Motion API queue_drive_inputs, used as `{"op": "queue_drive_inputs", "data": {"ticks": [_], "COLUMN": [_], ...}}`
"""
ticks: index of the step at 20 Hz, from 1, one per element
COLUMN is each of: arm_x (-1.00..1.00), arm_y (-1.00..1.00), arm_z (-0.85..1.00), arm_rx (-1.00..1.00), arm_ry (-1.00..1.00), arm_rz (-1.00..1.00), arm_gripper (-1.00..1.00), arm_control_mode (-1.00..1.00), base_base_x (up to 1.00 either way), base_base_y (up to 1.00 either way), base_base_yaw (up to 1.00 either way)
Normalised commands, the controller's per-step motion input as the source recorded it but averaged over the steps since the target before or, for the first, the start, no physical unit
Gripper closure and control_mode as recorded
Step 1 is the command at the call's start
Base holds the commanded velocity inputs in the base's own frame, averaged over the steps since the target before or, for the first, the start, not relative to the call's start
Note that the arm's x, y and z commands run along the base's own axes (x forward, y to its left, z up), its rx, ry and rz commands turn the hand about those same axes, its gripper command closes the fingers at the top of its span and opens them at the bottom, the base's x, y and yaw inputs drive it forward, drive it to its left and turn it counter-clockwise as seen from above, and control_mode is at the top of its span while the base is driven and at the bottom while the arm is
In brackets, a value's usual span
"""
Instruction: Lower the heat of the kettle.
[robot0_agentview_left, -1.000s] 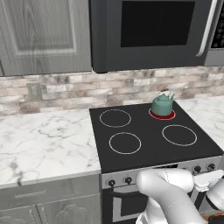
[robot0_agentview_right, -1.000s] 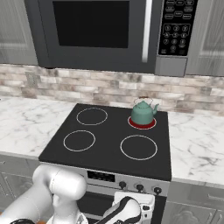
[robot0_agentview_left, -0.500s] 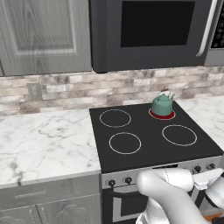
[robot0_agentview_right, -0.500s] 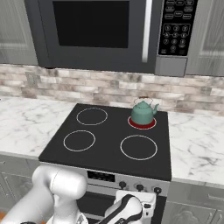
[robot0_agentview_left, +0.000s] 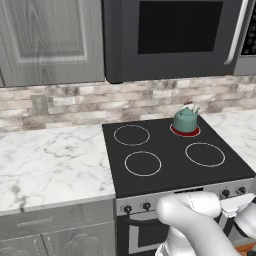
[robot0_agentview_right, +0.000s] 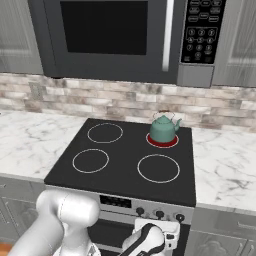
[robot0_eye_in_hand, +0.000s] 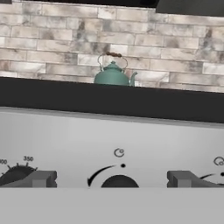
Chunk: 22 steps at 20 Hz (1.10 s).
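**Hardly anything moves as the hand lines up on a stove knob**

Nothing on the stove has moved since half a second ago — the white arm sits in almost the same low spot in front of the stove, and the hand has shifted only a tiny bit.

The kettle sits on the back right burner, which glows red because it is hot. It is touching that ring and is well apart from the other three rings. It needs no lifting; the job is to turn the heat down.

That is why the gripper is held low, facing the front panel of the stove. A dark knob sits right between the two finger tips, with a curved arrow beside it. My guess is that this knob runs the kettle's burner, but I cannot be sure.

The jaws are wide apart, one tip on each side of the knob. They hold nothing and are not touching it yet.
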Motion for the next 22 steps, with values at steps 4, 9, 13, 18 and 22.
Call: {"op": "queue_drive_inputs", "data": {"ticks": [4, 9, 13, 18, 22], "arm_x": [0.00, 0.00, 0.03, 0.03, 0.06], "arm_y": [-0.11, -0.05, 0.00, 0.00, 0.00], "arm_z": [-0.12, -0.08, -0.09, -0.08, -0.02], "arm_rx": [0.00, 0.00, 0.00, 0.00, 0.01], "arm_ry": [0.00, 0.00, 0.00, 0.00, 0.00], "arm_rz": [0.00, 0.00, 0.00, 0.00, 0.00], "arm_gripper": [-1.00, -1.00, -1.00, -1.00, -1.00], "arm_control_mode": [-1.00, -1.00, -1.00, -1.00, -1.00], "base_base_x": [0.00, 0.00, 0.00, 0.00, 0.00], "base_base_y": [0.00, 0.00, 0.00, 0.00, 0.00], "base_base_yaw": [0.00, 0.00, 0.00, 0.00, 0.00]}}
